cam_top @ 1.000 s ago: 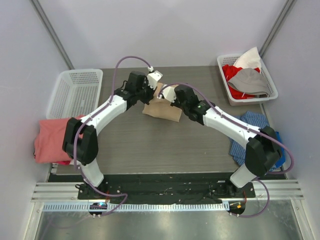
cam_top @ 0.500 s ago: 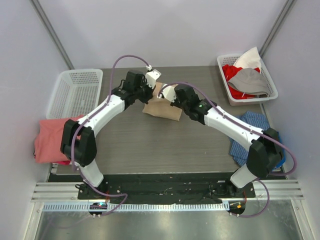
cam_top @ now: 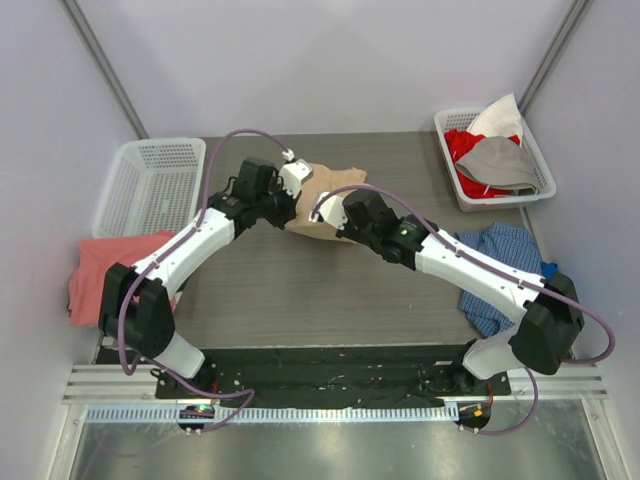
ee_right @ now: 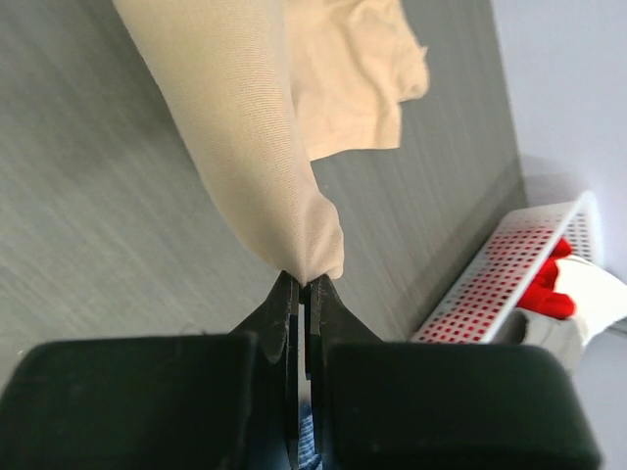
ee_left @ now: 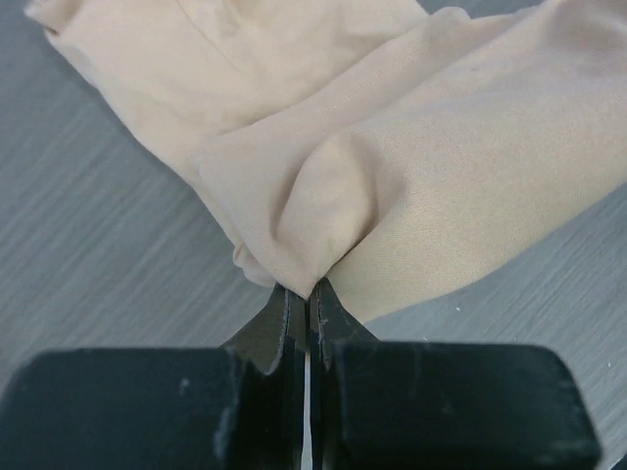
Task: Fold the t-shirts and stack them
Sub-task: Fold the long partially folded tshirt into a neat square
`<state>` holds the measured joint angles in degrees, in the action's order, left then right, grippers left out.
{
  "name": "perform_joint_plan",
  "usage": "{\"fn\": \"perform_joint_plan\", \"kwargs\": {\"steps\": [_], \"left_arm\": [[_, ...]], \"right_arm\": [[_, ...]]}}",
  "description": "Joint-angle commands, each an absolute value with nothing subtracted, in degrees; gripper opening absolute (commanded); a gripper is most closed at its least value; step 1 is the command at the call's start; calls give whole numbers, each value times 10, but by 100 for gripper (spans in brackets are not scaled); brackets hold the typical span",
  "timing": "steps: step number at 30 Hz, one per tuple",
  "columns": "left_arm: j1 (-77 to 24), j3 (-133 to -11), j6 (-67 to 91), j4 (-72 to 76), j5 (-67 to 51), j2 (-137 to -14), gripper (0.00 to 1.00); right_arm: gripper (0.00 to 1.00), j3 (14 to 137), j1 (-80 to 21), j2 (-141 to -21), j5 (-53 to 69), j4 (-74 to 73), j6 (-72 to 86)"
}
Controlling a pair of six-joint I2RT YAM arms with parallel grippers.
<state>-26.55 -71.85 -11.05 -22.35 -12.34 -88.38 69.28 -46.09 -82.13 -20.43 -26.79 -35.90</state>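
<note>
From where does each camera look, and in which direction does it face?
Top external: above and behind the robot, looking down on the table; left arm and right arm show.
Left wrist: on its arm, looking along the left tool, shut on the tan t-shirt.
Right wrist: likewise, along the right tool, shut on the same t-shirt.
All three show the tan t-shirt.

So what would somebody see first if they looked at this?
The left gripper and right gripper meet over the table, both pinched shut on one tan t-shirt. Next, the salmon-pink t-shirt at its left edge and the white basket of red and grey clothes far right.
</note>
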Motion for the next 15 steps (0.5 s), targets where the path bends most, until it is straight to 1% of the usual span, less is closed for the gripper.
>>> {"fn": "perform_joint_plan", "kwargs": {"steps": [1,9,15], "left_arm": [[-260,-695,-122,-240,-140,-861,0],[-261,-657,-127,-258,-160,-847,0],[-261,-690,-139,-265,-156,-889,0]], "right_arm": [[1,686,-467,-802,-186,-290,-326],[1,680,-484,-802,-156,-308,-311],[1,663,-483,-815,-180,-284,-331]]}}
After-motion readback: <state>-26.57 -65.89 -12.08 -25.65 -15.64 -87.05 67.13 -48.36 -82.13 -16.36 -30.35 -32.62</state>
